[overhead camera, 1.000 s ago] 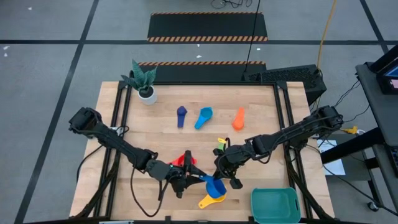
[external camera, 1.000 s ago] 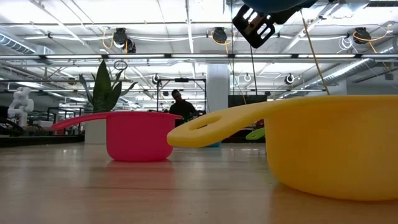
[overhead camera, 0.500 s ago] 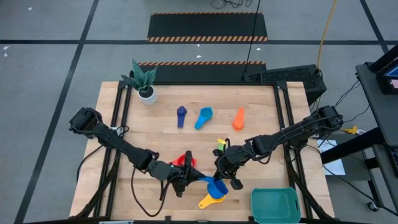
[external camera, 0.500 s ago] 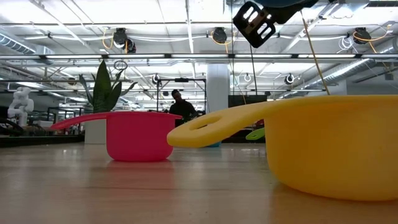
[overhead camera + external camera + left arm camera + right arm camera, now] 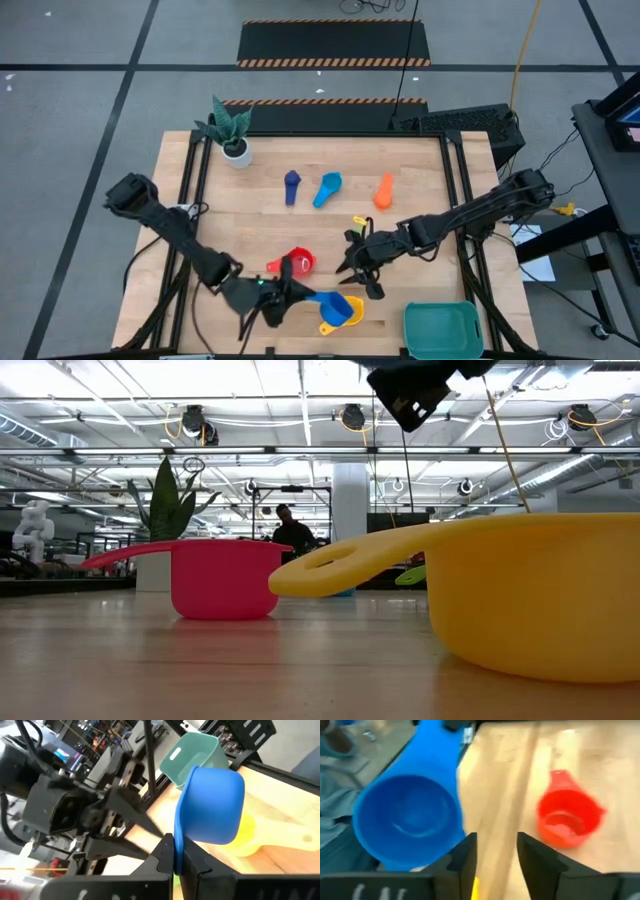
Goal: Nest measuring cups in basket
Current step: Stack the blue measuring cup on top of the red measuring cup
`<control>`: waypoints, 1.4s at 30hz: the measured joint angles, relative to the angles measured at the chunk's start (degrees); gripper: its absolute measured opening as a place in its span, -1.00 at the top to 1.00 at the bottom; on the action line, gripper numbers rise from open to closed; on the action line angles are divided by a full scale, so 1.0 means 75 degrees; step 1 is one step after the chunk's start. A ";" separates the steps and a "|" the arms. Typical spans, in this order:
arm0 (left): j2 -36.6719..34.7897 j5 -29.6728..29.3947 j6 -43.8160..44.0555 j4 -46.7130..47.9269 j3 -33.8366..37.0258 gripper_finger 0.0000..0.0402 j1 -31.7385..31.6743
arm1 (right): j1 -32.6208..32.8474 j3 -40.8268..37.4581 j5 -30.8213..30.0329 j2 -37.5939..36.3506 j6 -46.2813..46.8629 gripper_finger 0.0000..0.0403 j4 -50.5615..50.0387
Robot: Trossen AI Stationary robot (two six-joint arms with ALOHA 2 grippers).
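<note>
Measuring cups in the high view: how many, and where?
7. Navy, light blue and orange lie in a far row. Green and red lie mid-table. Blue is held over yellow at the near edge. None in the basket.

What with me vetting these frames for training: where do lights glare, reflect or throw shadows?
Low view: ceiling lamps glare behind the red cup, and the table mirrors that cup faintly. Right wrist view: a pale highlight sits inside the blue cup. High view: even light, only soft shadows.

blue cup (image 5: 341, 303) over yellow cup (image 5: 330, 324), basket (image 5: 443, 329) nearby
</note>
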State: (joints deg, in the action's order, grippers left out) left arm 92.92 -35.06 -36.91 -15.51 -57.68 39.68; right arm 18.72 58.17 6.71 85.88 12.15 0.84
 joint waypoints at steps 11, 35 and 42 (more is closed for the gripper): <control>0.0001 -0.3031 0.0720 0.1436 -0.0002 0.98 0.1662 | 0.0305 0.0000 -0.2154 -0.1145 0.0084 0.21 -0.1192; 0.0004 -0.5265 0.1986 0.2184 0.1732 0.97 0.1674 | 0.0769 0.0000 -0.3113 -0.1430 -0.0514 0.21 -0.1267; 0.0004 -0.4717 0.1996 0.2058 0.1785 0.96 0.1586 | 0.0769 0.0000 -0.3113 -0.1430 -0.0514 0.21 -0.1265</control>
State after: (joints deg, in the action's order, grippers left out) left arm 92.95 -70.44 -21.93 -0.08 -44.29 51.57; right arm 24.49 58.17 -16.63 75.16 8.29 -8.64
